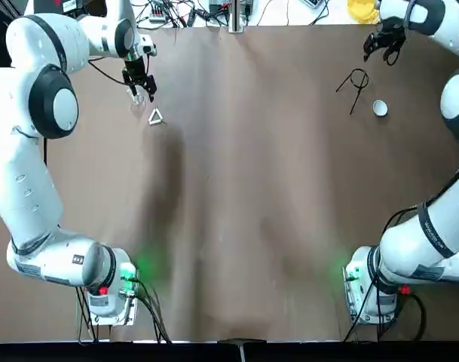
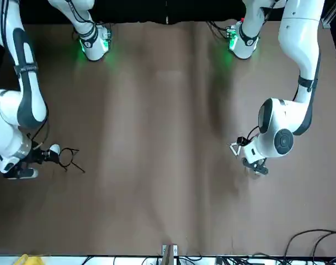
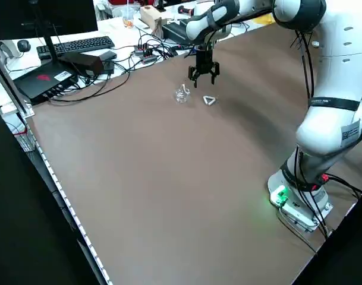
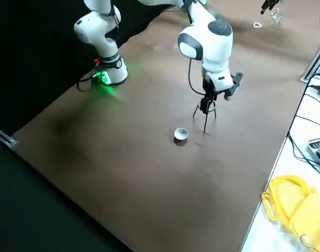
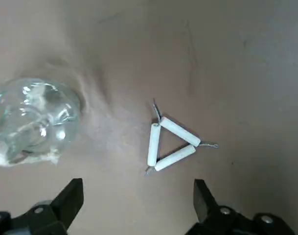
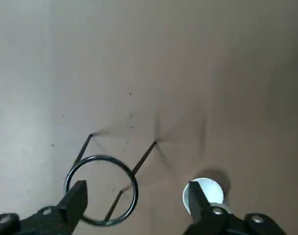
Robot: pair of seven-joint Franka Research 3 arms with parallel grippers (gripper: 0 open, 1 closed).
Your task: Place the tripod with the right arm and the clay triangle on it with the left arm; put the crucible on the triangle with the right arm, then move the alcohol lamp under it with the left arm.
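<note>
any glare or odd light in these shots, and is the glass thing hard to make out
Top view: green glow spills on the table beside both arm bases. Left wrist view: the alcohol lamp shows bright glints, its edges blending into the table, while the clay triangle is crisp. Right wrist view: the tripod legs cast soft shadows.

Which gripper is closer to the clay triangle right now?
Left. The left gripper hovers open just beside the clay triangle and the alcohol lamp; the right gripper is across the table, above the tripod.

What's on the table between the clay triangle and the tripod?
Nothing: the top view shows bare brown table between the clay triangle and the tripod.
</note>
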